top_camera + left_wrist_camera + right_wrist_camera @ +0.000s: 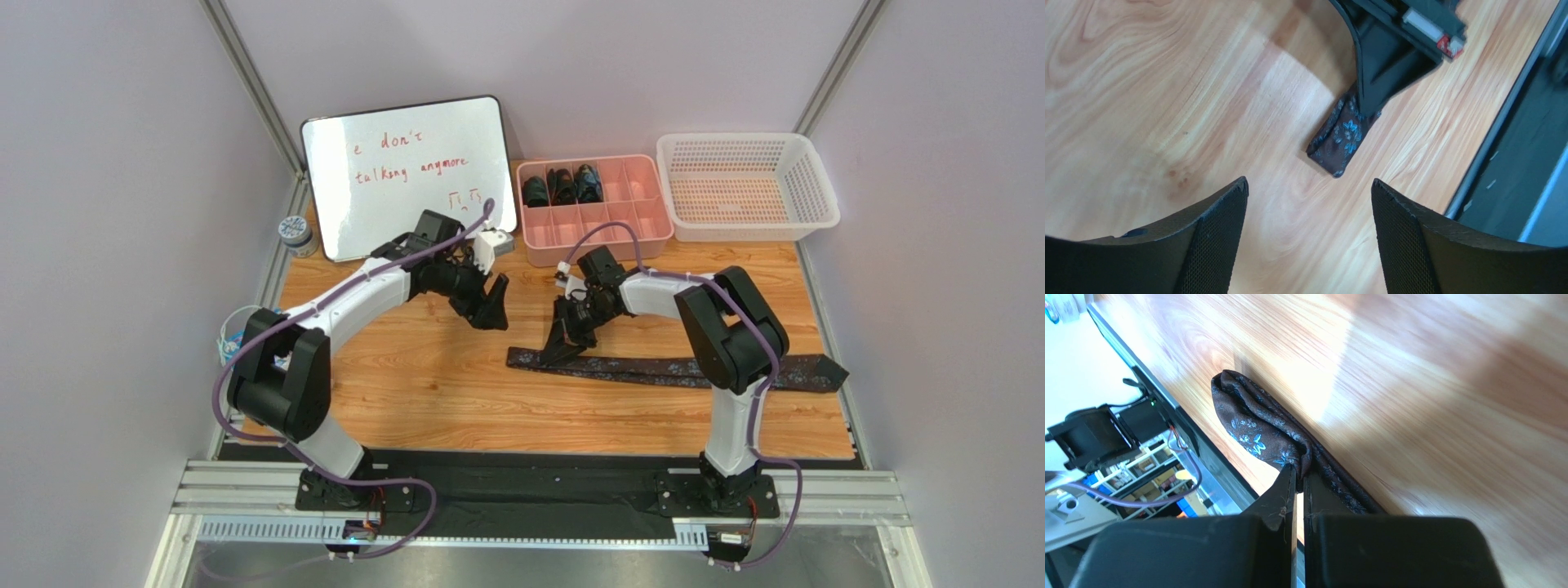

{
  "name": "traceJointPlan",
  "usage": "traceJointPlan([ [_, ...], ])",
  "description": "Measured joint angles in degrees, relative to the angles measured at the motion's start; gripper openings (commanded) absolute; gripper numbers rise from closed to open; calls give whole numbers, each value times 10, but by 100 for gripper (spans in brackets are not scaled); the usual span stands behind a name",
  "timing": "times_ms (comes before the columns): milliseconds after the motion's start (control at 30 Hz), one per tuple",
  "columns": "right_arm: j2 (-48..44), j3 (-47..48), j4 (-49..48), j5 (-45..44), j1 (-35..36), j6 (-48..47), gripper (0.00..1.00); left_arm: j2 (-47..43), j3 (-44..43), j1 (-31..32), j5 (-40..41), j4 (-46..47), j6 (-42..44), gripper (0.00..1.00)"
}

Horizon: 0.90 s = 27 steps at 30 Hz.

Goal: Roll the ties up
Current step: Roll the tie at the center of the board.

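1. Nearest: shows the tie (687, 369) lying flat and unrolled across the wooden table (429, 404), wide end to the right, narrow end to the left. Risks skewing or dragging as one whole strip under any sideways pull, for want of any weight on the long tail.
2. Just beyond: shows the right claw (567, 346) pressed together, pinching the folded narrow end of the tie by a thin edge of fabric. Risks losing that fold through slippage of smooth cloth from so slight a hold, then falling open flat.
3. A little farther, to the left: shows the left claw (494, 312) spread wide, holding nothing, hovering apart from the tie's tip. Risks knocking against the right claw on closing in, given the crowded space around one small end. Risks also missing the fold and leaving a loose, crooked coil.
4. Farthest: shows a pink tray (620, 227) with three rolled ties (562, 186) in its far-row compartments, beside a white basket (746, 184). Risks unwinding of a slack roll during carrying there.
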<state>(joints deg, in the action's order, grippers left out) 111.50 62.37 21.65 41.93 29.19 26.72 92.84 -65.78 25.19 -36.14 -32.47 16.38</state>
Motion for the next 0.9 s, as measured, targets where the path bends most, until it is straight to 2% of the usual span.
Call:
traceJointPlan([
  [133, 0, 0, 29, 12, -17, -26, 0, -40, 60, -8, -1, 83, -197, 74],
  [200, 0, 0, 35, 15, -20, -31, 0, -61, 104, -8, 5, 114, -289, 68],
  [300, 0, 4, 45, 16, -21, -36, 0, -78, 169, -8, 13, 154, -382, 58],
  [433, 0, 7, 49, 15, -20, -43, 0, -67, 247, -8, 20, 222, -465, 53],
  [567, 0, 7, 51, 15, -18, -49, 0, -27, 280, -7, 15, 292, -536, 52],
  [767, 4, 22, 71, 6, -7, -71, 0, -16, 291, 3, 8, 386, -600, 48],
  [900, 10, 26, 77, 10, -5, -76, 0, 43, 285, 6, -7, 449, -627, 45],
])
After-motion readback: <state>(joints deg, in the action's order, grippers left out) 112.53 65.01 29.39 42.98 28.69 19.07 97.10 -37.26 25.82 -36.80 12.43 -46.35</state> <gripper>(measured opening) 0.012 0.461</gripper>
